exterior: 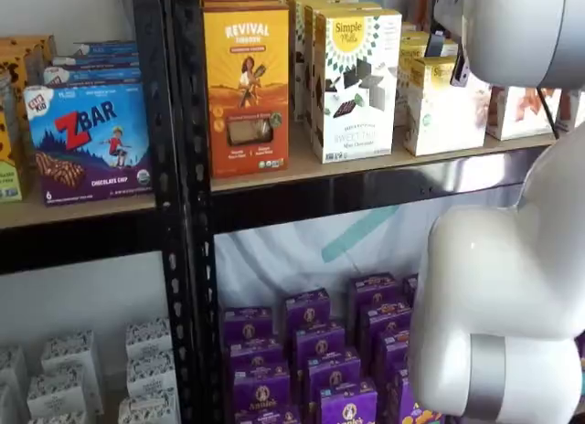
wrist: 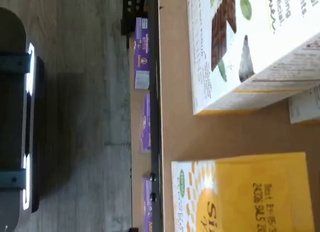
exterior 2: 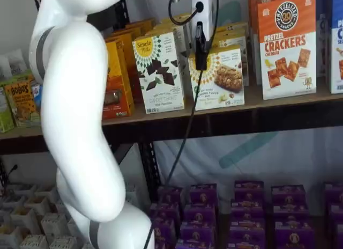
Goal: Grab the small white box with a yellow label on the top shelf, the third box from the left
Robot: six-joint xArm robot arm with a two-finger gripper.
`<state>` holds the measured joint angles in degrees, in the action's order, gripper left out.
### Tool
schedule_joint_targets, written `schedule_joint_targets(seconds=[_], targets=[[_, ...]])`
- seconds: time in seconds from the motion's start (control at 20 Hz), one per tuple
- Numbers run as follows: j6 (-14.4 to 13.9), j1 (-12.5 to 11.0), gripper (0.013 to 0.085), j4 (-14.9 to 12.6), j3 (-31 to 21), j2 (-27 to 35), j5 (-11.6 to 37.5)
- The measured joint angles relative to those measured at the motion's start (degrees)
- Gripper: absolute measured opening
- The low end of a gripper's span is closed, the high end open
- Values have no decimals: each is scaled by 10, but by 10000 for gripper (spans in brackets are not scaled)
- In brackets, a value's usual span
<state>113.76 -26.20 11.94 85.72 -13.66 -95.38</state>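
The small white box [exterior 2: 221, 80] with a yellow top band stands on the top shelf [exterior 2: 268, 103], to the right of a taller white box with dark cookie pictures [exterior 2: 159, 72]. It shows in both shelf views [exterior: 445, 104]. In the wrist view its yellow top [wrist: 250, 192] lies close below the camera on the tan shelf board [wrist: 210, 134]. My gripper [exterior 2: 201, 50] hangs from above, right in front of the box's upper left corner. Two dark fingers show, with a gap between them and nothing visibly held.
An orange box [exterior: 245, 86] stands left of the taller white box [exterior: 355, 86]. An orange-and-white pretzel cracker box [exterior 2: 286, 45] stands to the right. Purple boxes [exterior 2: 241, 211] fill the lower level. My white arm [exterior 2: 75, 125] and a black cable [exterior 2: 182, 136] hang in front of the rack.
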Motion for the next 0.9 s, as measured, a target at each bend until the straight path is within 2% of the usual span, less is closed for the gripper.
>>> schedule_joint_targets(seconds=[0.35,0.9], targets=[[-12,21,850,-46,10,17,-13],[-12,23,850,-51,-6,15,1]])
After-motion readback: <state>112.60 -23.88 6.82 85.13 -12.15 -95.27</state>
